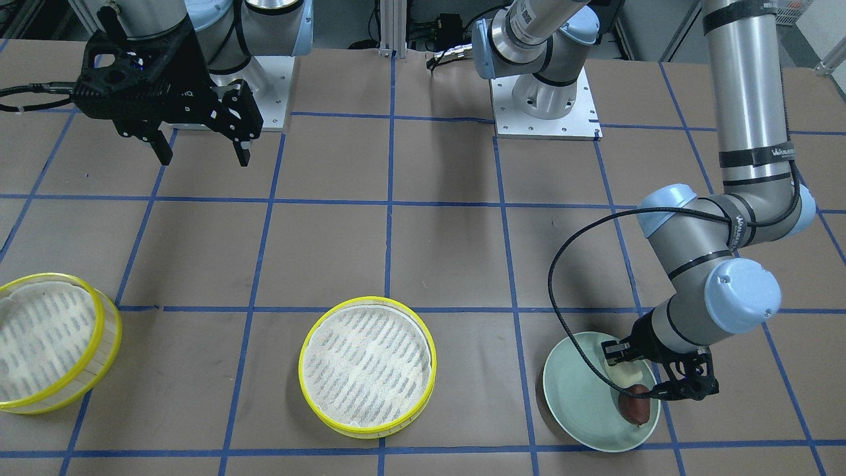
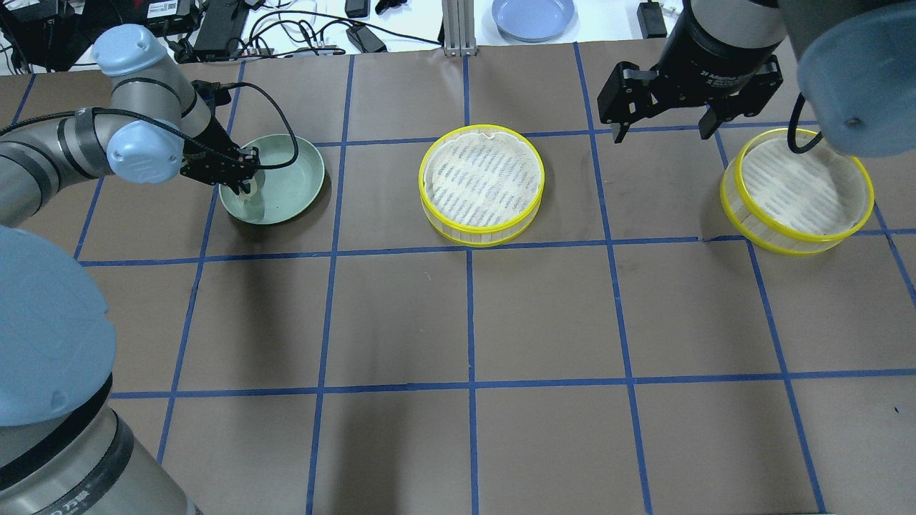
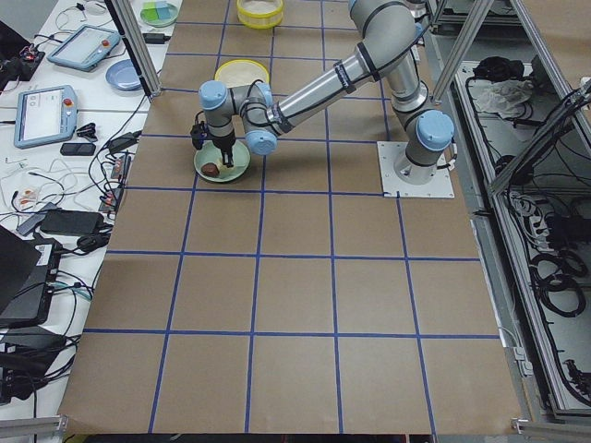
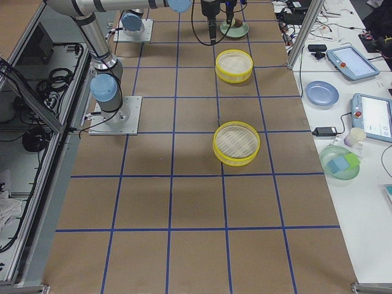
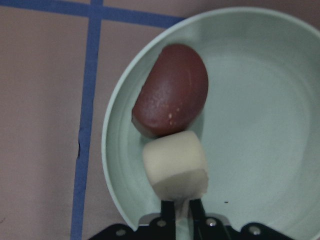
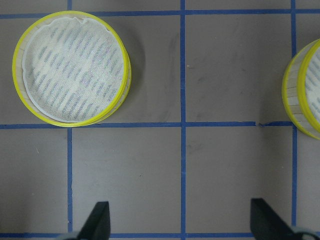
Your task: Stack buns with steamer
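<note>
The cream-white bun (image 5: 175, 162) and the reddish-brown bun (image 5: 172, 97) lie touching on the mint-green plate (image 5: 260, 125). My left gripper (image 5: 182, 205) is down in the plate (image 1: 581, 390), its fingers nearly together and pinching the near end of the cream bun (image 1: 618, 371). The brown bun (image 1: 636, 406) lies just beyond it. Two yellow-rimmed steamer tiers stand empty: one mid-table (image 2: 481, 182), one (image 2: 796, 189) on my right. My right gripper (image 2: 660, 134) is open and empty, held high between them. Its fingers (image 6: 100, 220) frame bare table.
A blue plate (image 2: 533, 16) sits on the white bench behind the table. The two arm bases (image 1: 545, 99) stand at the robot's edge. Blue tape lines grid the brown table (image 2: 472, 322).
</note>
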